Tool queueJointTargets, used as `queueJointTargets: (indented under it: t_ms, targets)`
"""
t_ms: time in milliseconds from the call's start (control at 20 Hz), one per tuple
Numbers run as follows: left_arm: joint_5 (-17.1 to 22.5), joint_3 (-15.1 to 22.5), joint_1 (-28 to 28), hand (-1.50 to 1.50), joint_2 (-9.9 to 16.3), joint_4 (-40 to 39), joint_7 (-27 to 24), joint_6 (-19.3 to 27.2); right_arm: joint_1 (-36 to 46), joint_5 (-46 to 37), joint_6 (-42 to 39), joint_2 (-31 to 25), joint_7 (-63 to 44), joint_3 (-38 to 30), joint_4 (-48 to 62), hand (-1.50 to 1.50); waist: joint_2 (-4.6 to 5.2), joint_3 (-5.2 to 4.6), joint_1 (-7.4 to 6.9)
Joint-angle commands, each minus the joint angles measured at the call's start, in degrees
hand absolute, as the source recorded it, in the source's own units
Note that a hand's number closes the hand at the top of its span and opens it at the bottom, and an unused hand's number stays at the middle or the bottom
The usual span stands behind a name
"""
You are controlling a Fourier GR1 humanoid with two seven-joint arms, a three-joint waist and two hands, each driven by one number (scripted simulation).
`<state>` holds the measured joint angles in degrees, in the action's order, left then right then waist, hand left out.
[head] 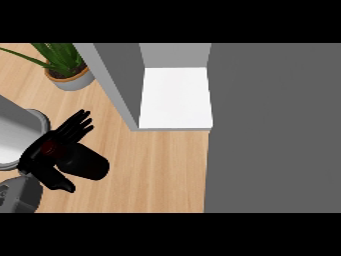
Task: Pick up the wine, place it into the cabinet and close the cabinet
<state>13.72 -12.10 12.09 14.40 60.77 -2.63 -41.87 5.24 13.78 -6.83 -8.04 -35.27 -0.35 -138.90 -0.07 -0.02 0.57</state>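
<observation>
The left hand [58, 150] shows near the counter's [158, 170] left edge, its grey forearm [10, 196] coming up from the lower left corner. Its black fingers [75, 124] are splayed and pointing up and to the right, and the thumb [57, 181] reaches down towards the lower edge. Against the palm lies the wine [84, 164] — a dark, rounded bottle end with a reddish tint, jutting out to the right between thumb and fingers. The hand seems still open around it, thumb under and fingers over, and the fingertips stand fairly straight.

Just left of the hand, touching the counter's left edge, stands a big grey cylinder [3, 135] on a round base; the hand overlaps its right side, and I cannot tell whether they touch.

In the far left corner sits a plant [64, 62] in a pale grey pot, its green leaves spreading left and up.

The cabinet [174, 97] stands at the far edge, to the right of the plant — its grey side wall runs down towards the middle of the counter, and the white floor inside shows open to view. The wine is well apart from it, down and to the left. A broad grey panel [284, 130] fills the whole right side, covering the counter from far edge to near edge.

The right hand shows nowhere.
</observation>
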Motion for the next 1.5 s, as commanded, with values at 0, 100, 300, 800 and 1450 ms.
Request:
queueJointTargets:
  t_ms: [0,100,300,800,1450]
  targets:
    - [-4.1,0.9,1.6,-1.5,-1.0,-4.8,-4.6,1.4,-0.2,4.9,0.8,-0.5,-3.8,-1.4,-8.7,-1.5,0.06,-0.02,0.1]
    - [-5.5,0.3,2.9,-1.5,0.6,-8.9,-7.7,0.4,-0.7,1.9,1.4,0.8,-4.0,2.0,-8.7,-1.5,0.09,-0.03,0.08]
    - [-7.2,1.3,2.8,-1.5,0.3,-12.0,-10.9,-0.7,-1.6,4.9,1.0,-0.7,-5.9,-0.9,-11.7,-1.5,0.03,-0.02,0.41]
    - [-7.4,0.2,5.9,-1.5,0.3,-19.5,-15.8,-1.6,-1.9,1.9,0.1,0.4,-3.1,0.2,-9.5,-1.5,0.09,-0.03,0.25]
    - [-11.1,6.8,6.9,1.5,-4.8,-17.3,-18.0,-3.4,3.9,3.3,2.1,-0.4,-5.7,-1.0,-5.5,-1.5,0.08,-0.04,0.03]
